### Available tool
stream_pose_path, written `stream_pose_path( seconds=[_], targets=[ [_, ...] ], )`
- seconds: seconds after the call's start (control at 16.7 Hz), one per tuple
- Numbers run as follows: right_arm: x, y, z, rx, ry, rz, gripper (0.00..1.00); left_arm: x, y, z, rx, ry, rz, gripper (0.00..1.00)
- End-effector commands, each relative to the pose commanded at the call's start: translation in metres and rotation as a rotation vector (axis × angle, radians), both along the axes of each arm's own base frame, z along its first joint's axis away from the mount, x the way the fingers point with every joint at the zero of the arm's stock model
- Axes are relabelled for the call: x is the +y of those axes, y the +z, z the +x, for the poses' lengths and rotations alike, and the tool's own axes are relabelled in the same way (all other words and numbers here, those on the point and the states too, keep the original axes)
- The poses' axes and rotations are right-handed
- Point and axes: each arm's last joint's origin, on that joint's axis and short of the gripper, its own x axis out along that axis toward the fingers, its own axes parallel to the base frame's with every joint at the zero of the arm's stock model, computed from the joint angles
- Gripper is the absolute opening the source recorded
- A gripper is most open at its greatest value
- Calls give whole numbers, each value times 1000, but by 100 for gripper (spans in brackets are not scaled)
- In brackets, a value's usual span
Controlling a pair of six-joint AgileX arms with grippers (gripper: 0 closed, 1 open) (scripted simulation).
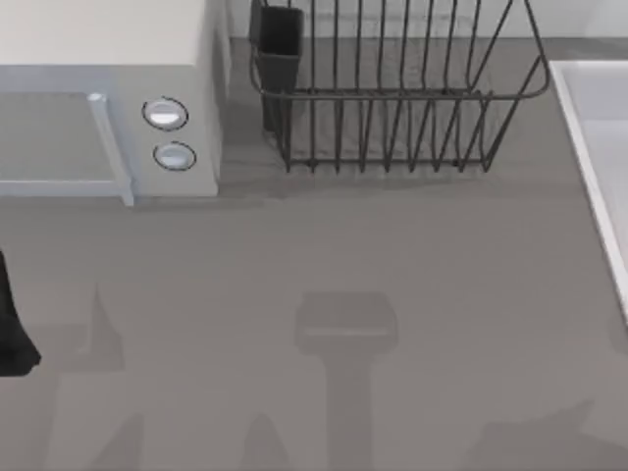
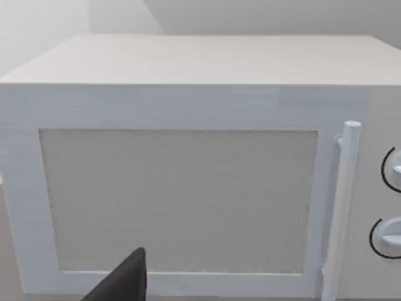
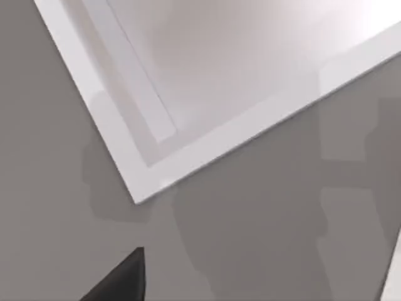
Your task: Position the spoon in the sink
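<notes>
Sink (image 1: 589,128), microwave (image 1: 108,59) edge-cropped.

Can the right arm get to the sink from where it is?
Probably yes. In the right wrist view the sink lies close below the right end effector, with bare table between them and nothing blocking.

— Where is each camera looking?

— My top camera is looking straight down on the table (image 1: 324,265), catching the microwave (image 1: 186,59) at far left, the rack (image 1: 392,108) at the back and the sink (image 1: 599,147) rim at the right edge.

— And the wrists?

— The left one is facing the microwave (image 2: 182,188) door head-on, close up. The right one is staring down, close, at a sink (image 3: 144,182) corner. Each is sharing its subject with the top view.
</notes>
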Motion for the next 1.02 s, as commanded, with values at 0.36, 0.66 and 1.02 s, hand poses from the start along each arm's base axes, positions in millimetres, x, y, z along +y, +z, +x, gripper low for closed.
stream_pose_path(
  seconds=[0.36, 0.66, 1.02],
  targets=[
    [-20, 2, 35, 428, -251, 155, 100, 0, 0, 0, 0, 0, 0, 100],
    [-28, 3, 47, 528, -321, 187, 100, 0, 0, 0, 0, 0, 0, 100],
    [-27, -7, 48, 531, -320, 187, 100, 0, 0, 0, 0, 0, 0, 100]
  ],
)
